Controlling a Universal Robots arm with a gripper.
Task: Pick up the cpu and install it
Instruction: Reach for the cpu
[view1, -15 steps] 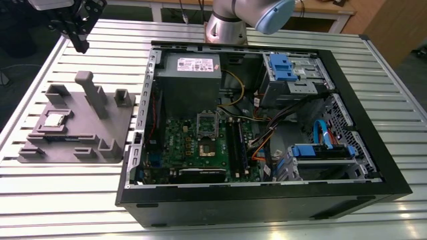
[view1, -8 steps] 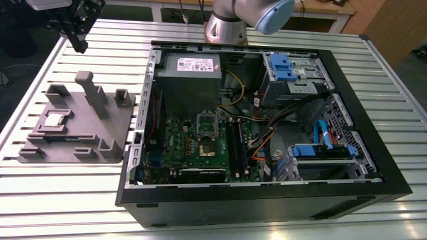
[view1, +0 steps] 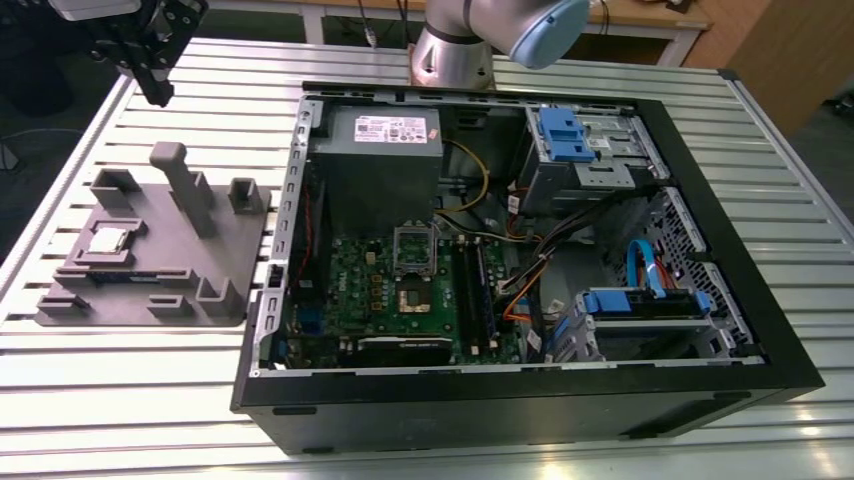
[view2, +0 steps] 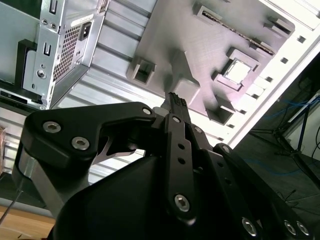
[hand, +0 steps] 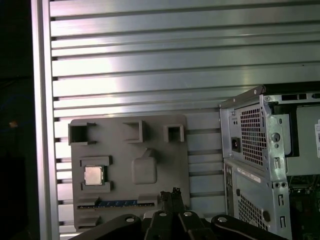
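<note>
Nothing legible tbh. White label (view1: 384, 128) on the power supply (view1: 380, 170), upper middle of the exterior view, has print but too tiny to read.

Shiny square cpu (hand: 93, 175) lies flat on fixture plate (hand: 120, 155).

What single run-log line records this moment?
phase: pre-grasp | gripper: shut, empty, near fixture plate | cpu: in fixture plate pocket, untouched

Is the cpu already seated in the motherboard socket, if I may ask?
No, the exterior view shows the cpu lying on the grey fixture plate beside the computer case.
</note>
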